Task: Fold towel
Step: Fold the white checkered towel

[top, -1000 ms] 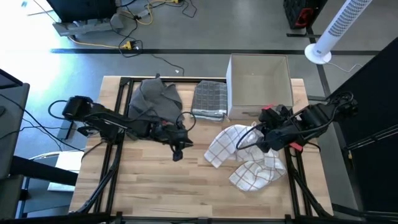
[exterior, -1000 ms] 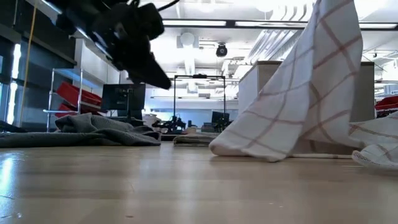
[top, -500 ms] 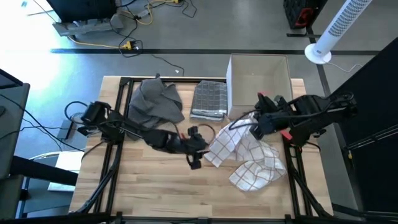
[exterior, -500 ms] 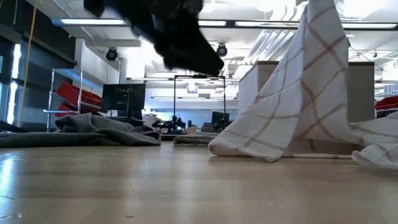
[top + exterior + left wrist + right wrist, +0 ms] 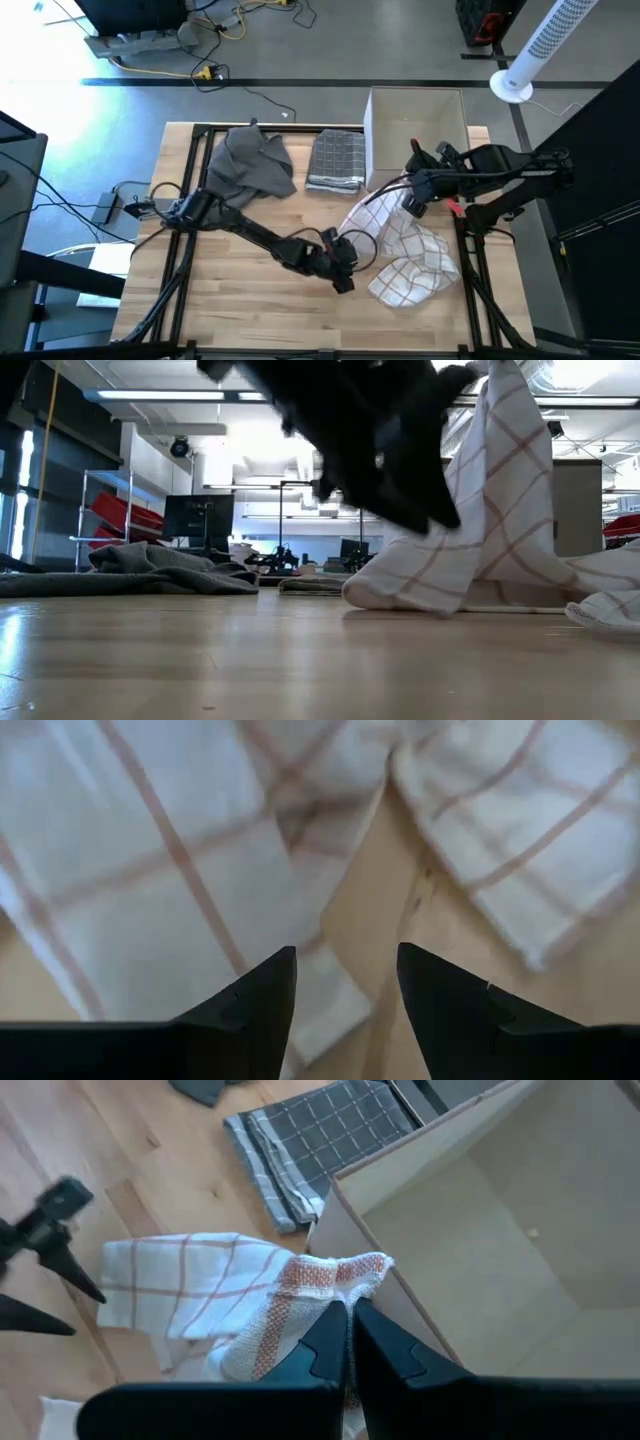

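Observation:
A white towel (image 5: 400, 255) with thin red checks lies crumpled at the table's right. One part of it is drawn up into a peak (image 5: 510, 470). My right gripper (image 5: 408, 197) is above that peak, shut on the towel. My left gripper (image 5: 345, 278) reaches across from the left and hovers open just above the towel's near left edge (image 5: 300, 910). Its fingers stand over the cloth and the bare wood and touch nothing. My right gripper pinches a bunched piece of the towel's hem with the orange-red band (image 5: 335, 1275) between its two shut fingers, coming from above and slanting down. The cloth hangs from the fingers in a taut tent, with its lower folds (image 5: 400, 590) and the remainder on the table.
An open cardboard box (image 5: 417, 135) stands at the far right, close behind the right gripper. A folded grey checked towel (image 5: 337, 160) and a crumpled grey cloth (image 5: 250, 160) lie along the far edge. Bare wood (image 5: 240, 300) shows at the near left.
My left gripper has swept from the table's middle toward the right and near edge, ending over the white towel's left edge. My right gripper has gone toward the far edge. It has drawn the held part of the towel along while the remainder stayed on the table.

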Controlling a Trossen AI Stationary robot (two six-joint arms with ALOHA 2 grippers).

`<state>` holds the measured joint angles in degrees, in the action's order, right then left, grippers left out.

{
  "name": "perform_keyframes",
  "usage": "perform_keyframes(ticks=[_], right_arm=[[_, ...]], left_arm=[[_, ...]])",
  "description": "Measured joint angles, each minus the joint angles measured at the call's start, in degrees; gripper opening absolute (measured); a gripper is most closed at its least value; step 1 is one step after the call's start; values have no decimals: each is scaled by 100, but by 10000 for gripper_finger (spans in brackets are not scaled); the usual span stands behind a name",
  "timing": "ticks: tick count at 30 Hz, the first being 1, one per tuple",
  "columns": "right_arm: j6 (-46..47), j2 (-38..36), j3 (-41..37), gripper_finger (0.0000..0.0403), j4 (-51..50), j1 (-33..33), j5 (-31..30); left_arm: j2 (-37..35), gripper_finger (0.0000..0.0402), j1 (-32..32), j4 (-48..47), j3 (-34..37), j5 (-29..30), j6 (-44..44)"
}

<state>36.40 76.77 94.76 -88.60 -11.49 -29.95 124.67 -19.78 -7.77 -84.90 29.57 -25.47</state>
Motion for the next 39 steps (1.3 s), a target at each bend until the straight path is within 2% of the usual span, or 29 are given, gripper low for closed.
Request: perform_keyframes(ticks=[8, 18, 22, 25, 28, 35, 39], right_arm=[[-177, -2, 2, 0, -19, 0, -24], [-178, -2, 2, 0, -44, 0, 2], [-177, -2, 2, 0, -46, 0, 38], [-152, -2, 2, 0, -48, 0, 46], [-87, -2, 4, 0, -65, -1, 46], [-22, -4, 4, 0, -82, 0, 48], [-23, -5, 4, 0, -83, 0, 70]], left_arm=[[432, 170, -93, 494, -8, 239, 26], [684, 168, -23, 387, -23, 220, -413], [650, 133, 115, 335, -22, -50, -523], [617, 75, 179, 289, -24, -446, -437], [483, 16, 216, -46, -22, -814, -434], [-296, 14, 316, -1414, 15, -872, 120], [-1017, 14, 418, -2250, 0, -626, 398]])
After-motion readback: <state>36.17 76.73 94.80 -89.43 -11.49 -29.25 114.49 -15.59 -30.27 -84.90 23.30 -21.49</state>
